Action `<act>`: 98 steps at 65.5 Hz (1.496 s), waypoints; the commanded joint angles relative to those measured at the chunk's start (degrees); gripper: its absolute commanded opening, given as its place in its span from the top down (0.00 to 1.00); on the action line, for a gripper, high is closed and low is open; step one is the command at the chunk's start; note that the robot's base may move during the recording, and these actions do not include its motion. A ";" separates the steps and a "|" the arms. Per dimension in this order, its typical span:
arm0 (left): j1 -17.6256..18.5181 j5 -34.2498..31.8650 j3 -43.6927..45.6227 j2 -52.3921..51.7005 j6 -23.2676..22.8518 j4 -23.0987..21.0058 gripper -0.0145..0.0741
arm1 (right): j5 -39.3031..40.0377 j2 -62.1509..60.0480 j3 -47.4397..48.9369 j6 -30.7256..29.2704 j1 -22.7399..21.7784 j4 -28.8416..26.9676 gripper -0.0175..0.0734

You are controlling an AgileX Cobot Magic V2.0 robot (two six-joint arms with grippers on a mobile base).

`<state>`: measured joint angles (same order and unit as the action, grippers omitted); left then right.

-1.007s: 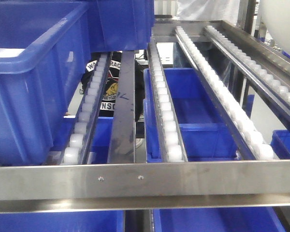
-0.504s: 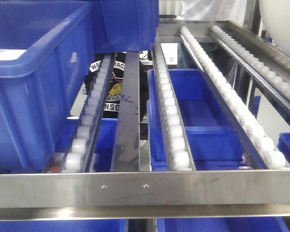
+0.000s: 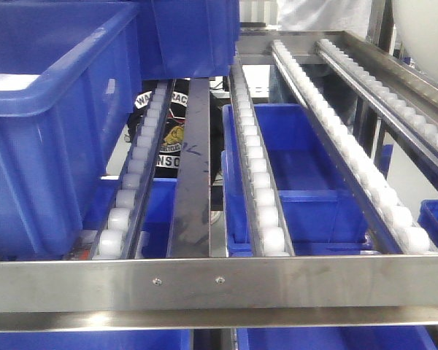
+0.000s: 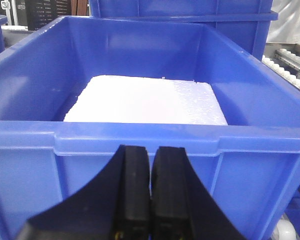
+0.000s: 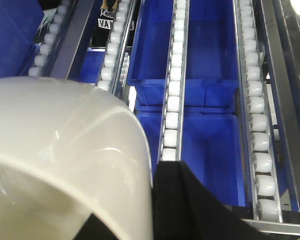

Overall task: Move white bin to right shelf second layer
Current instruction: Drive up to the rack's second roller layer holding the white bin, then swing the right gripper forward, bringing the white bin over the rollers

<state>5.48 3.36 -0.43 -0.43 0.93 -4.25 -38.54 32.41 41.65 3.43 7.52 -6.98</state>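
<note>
The white bin (image 5: 65, 150) fills the lower left of the right wrist view, glossy and cream-white. My right gripper (image 5: 149, 200) is shut on its wall, with one black finger (image 5: 190, 200) outside the wall. The bin hangs over the roller tracks (image 5: 172, 100) of the right shelf second layer. In the front view only an edge of the white bin (image 3: 427, 29) shows at the top right, above the roller tracks (image 3: 350, 153) and behind the steel front bar (image 3: 219, 281). My left gripper (image 4: 150, 150) is shut on nothing, just in front of a blue crate.
A big blue crate (image 4: 140, 135) holding a white foam slab (image 4: 147, 100) stands before the left gripper; the same blue crate (image 3: 51, 109) sits on the rack's left side. More blue crates (image 3: 292, 168) lie on the level below. A second crate (image 3: 190, 36) stands behind.
The front view shifted over the last second, so the rack sits slightly lower and further right in frame. Since half a second ago nothing has visibly moved.
</note>
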 commanded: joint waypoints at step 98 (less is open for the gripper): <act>0.32 -4.93 -2.11 -0.18 -0.56 -0.53 0.74 | 11.93 42.56 14.71 -0.23 -0.27 -0.40 0.75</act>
<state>5.48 3.36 -0.43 -0.43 0.93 -4.25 -30.81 73.78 52.88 3.43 7.52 -6.98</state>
